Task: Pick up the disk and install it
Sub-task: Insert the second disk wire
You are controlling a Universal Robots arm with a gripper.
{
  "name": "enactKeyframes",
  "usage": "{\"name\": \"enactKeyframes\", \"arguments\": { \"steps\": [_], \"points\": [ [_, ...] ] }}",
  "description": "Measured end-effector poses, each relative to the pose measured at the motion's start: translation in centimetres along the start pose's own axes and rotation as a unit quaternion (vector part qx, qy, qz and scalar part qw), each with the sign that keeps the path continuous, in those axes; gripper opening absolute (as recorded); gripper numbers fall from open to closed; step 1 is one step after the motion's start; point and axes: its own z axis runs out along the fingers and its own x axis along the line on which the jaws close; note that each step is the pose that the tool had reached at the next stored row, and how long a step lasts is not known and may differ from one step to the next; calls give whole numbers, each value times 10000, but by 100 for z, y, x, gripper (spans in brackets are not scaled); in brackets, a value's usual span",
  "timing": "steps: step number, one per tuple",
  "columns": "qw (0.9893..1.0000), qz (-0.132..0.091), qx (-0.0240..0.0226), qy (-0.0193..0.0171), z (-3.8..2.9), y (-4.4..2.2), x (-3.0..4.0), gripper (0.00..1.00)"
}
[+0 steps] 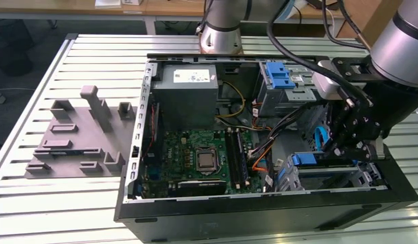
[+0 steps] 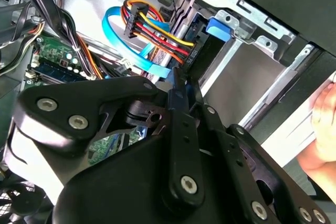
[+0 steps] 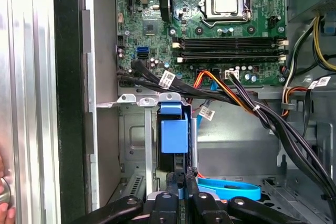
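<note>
The disk [image 1: 305, 159] stands on edge in the drive cage [image 1: 361, 175] at the front corner of the open computer case, on the exterior view's right. Its blue carrier [image 3: 173, 132] sits between the cage's metal rails, and its blue tab [image 2: 218, 29] pokes out past the cage frame. My gripper [image 1: 334, 150] reaches down into the case right over it. In both wrist views the black fingers [image 3: 172, 184] lie close together, pinched on the carrier's thin end. The gripper [image 2: 184, 85] meets the disk beside a bundle of coloured cables [image 2: 157, 30].
The motherboard [image 1: 202, 157] and a grey power-supply box [image 1: 188, 91] take up the case's middle and back. Another blue carrier [image 1: 280, 76] sits in the rear cage. Black cables [image 3: 273, 119] cross near the bay. A grey fixture [image 1: 73, 137] lies outside the case. A hand [image 2: 325, 124] rests by the case wall.
</note>
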Motion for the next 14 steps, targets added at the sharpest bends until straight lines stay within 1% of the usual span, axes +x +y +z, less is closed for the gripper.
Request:
{"name": "enactKeyframes", "arguments": {
  "steps": [3, 10, 12, 13, 14],
  "points": [
    [10000, 0, 0, 1, 14, -3, 1, 17],
    [10000, 0, 0, 1, 24, -7, 2, 17],
    [10000, 0, 0, 0, 25, -8, 2, 19],
    [10000, 0, 0, -1, 25, -8, 2, 25],
    [10000, 0, 0, -2, 23, -8, 2, 25]
  ]
}}
